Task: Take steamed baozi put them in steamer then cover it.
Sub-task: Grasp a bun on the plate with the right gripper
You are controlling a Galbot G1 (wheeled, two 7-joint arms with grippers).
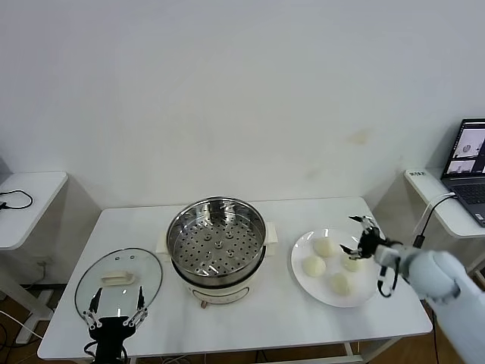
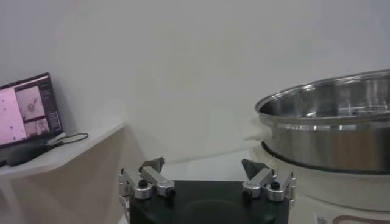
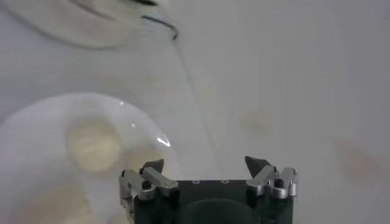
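Note:
The steamer (image 1: 216,246), a shiny steel pot with a perforated tray on a cream base, stands uncovered and empty at the table's middle; it also shows in the left wrist view (image 2: 329,131). Four off-white baozi lie on a white plate (image 1: 305,283) to its right: one (image 1: 323,246), a second (image 1: 314,265), a third (image 1: 351,263) and a fourth (image 1: 340,283). My right gripper (image 1: 347,233) is open and empty, well above the plate's far right part; its wrist view (image 3: 206,163) shows several baozi (image 3: 91,146). The glass cover (image 1: 119,277) lies flat at the left. My left gripper (image 1: 119,297) is open high above the cover's near edge.
A laptop (image 1: 470,159) sits on a side table at the far right. Another white side table (image 1: 26,197) with a black cable stands at the left. The table's front edge runs close below the cover and the plate.

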